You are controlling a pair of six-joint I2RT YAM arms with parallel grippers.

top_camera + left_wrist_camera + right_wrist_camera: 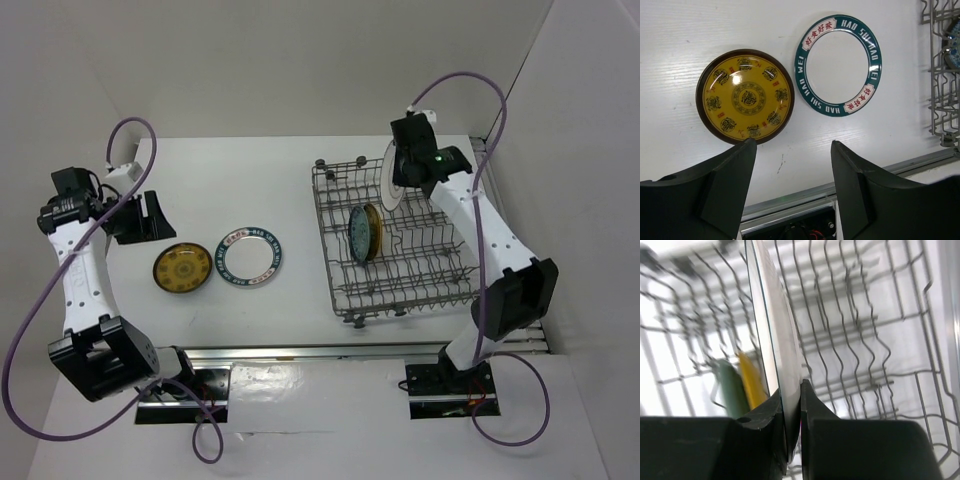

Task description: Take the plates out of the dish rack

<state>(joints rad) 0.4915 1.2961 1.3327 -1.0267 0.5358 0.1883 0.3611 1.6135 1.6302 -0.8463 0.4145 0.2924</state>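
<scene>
Right hand [791,392] clamps white plate [776,330] amid dish rack [420,255] wires.

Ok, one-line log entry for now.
right tool shut on white plate at dish rack; left tool open, empty; yellow plate, teal-rimmed plate on table

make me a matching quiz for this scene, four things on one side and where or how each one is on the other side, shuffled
Things
1. yellow plate
2. white plate
3. teal-blue plate
4. left pincer

States
a. standing on edge in the dish rack
b. open, holding nothing
c. flat on the table, beside the teal-rimmed plate
d. clamped on its rim by the right pincer

Pairs: 1-c, 2-d, 3-a, 4-b
</scene>
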